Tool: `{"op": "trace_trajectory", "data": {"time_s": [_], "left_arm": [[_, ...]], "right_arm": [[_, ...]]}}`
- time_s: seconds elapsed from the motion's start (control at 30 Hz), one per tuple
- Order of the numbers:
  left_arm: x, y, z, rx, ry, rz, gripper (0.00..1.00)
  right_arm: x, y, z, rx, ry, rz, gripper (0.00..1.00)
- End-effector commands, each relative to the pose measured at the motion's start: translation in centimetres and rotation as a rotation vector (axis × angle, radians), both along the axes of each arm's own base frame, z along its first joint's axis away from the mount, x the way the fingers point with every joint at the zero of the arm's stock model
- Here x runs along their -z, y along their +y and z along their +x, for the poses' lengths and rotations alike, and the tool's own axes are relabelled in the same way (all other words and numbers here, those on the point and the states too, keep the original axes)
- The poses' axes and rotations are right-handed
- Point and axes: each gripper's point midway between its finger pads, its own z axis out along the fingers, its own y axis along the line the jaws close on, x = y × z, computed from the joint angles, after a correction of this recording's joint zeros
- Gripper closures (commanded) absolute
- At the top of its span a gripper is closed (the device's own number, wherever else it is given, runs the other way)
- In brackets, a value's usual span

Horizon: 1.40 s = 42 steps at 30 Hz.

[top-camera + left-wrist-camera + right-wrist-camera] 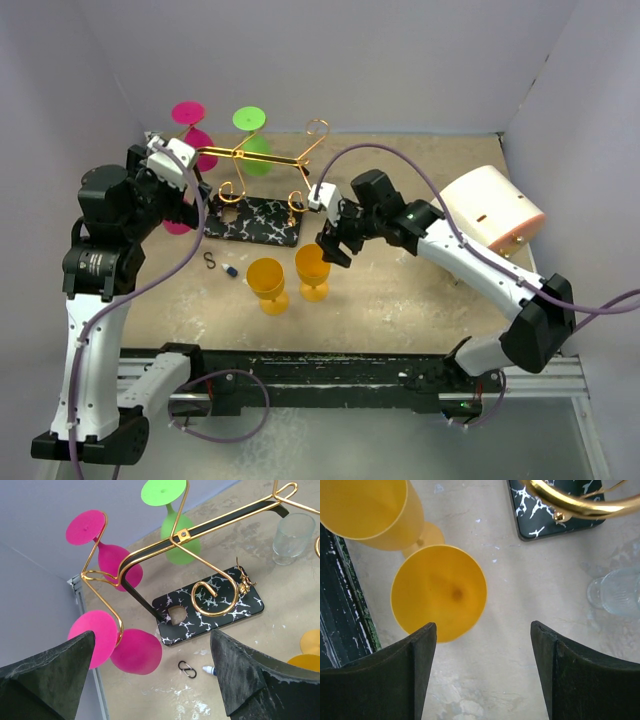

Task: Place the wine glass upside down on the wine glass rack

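We see right gripper (482, 627) jaws apart, empty, above upright yellow wine glass (439, 592), bowl off-centre toward one finger. Second yellow glass (367, 510) just beside. Wine glass rack (547, 512) beyond. Left gripper (150, 635) wide, empty, near rack's pink glasses (135, 650).

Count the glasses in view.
6. On the rack, upside down: upper pink glass, lower pink glass, green glass. Upright on the table: left yellow glass, right yellow glass. Clear glass right of the rack. Arms may hide more.
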Motion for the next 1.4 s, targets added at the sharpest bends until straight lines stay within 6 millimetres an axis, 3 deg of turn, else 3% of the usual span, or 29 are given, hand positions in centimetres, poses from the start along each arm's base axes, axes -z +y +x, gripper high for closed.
{"op": "trace_trajectory", "data": {"time_s": [0.0,0.5,0.77,1.03,1.37], "left_arm": [[-1.6,-0.1,0.5,-0.001,-0.047,-0.063,0.01],[-1.4,-0.2,0.9,0.011,-0.045,-0.083,0.01],[-1.6,0.0,1.0,0.003,-0.056,-0.084,0.01],[-1.3,-0.1,0.8,0.007,-0.054,-0.086,0.01],[-1.3,-0.2,0.6,0.016,-0.053,-0.089,0.01]], "right_arm": [[-0.6,0.8,1.4,0.096,-0.065,0.048,0.23],[1.6,-1.0,2.1,0.186,-0.089,-0.022,0.38],[1.8,-1.6,0.5,0.128,-0.076,-0.033,0.50],[3.5,-1.6,-1.6,0.036,-0.009,-0.051,0.61],[4.1,-1.8,-2.2,0.007,0.004,-0.064,0.68]]}}
